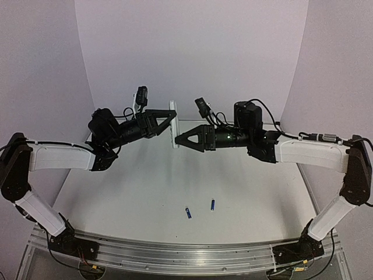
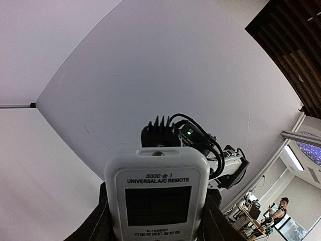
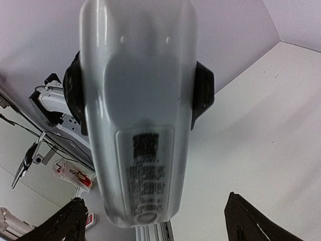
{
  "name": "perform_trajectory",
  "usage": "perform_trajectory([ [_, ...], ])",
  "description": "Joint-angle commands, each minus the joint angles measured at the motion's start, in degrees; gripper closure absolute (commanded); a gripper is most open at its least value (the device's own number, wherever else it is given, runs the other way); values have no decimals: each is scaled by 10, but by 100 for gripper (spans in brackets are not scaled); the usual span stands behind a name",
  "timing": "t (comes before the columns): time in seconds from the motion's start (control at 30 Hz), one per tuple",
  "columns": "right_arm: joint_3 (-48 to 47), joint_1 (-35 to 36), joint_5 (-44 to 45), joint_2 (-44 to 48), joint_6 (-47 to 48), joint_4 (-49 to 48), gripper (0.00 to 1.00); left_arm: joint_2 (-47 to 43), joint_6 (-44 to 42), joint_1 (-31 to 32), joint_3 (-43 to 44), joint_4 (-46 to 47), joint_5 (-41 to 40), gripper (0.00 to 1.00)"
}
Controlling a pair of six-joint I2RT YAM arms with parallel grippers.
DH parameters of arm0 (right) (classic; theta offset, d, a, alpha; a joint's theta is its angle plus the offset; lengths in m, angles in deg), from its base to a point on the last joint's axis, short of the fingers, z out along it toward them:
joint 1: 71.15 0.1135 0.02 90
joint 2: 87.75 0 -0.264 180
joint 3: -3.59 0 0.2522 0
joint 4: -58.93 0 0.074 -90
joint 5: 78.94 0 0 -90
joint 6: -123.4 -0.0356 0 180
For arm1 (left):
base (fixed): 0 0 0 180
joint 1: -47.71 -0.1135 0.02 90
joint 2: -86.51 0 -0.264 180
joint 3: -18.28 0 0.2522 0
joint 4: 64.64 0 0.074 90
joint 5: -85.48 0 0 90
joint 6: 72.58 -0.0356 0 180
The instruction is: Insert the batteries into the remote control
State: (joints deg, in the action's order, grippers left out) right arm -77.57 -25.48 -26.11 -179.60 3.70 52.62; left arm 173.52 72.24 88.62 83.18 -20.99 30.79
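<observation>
The left gripper is clenched on the small flat white rectangular remote control, holding it upright in the air above the white surface, toward 12 o'clock. The right gripper stands released, jaws spread wide, just behind the remote's back. Two slim blue cylindrical batteries lie on the surface near 6 o'clock, slightly apart.

The remote control stands in the left hand above the far counter, the right hand just right of it; the batteries lie side by side nearer.
</observation>
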Motion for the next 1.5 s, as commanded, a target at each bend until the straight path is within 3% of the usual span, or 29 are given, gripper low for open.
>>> perform_trajectory([
  [0.0,-43,3,-30,-34,-42,-65,10,12,17,5,20,79,12,100],
  [0.07,-49,6,-39,-45,-61,-94,14,12,12,5,22,67,-2,100],
  [0.23,-70,11,-62,-65,-107,-117,37,6,-10,6,26,31,-23,100],
  [0.4,-66,25,-52,-68,-102,-122,70,-17,-37,5,10,-11,-60,95],
  [0.47,-64,25,-40,-68,-103,-118,77,-32,-52,5,10,-54,-68,74],
  [0.53,-65,25,-29,-70,-93,-90,80,-54,-70,5,10,-100,-77,37],
  [0.6,-78,26,-6,-67,-55,7,80,-86,-91,5,12,-171,-110,8],
  [0.63,-86,26,9,-64,-27,59,80,-104,-102,5,14,-213,-130,1],
  [0.8,-110,30,158,-48,103,288,81,-160,-113,5,42,-454,-242,0],
  [1.0,-161,32,268,-71,178,417,81,-124,-113,5,133,-667,-306,0],
  [1.2,-225,31,334,-110,217,459,81,-27,-140,5,201,-703,-262,0],
  [1.47,-260,31,330,-135,239,476,79,32,-165,5,205,-605,-151,0],
])
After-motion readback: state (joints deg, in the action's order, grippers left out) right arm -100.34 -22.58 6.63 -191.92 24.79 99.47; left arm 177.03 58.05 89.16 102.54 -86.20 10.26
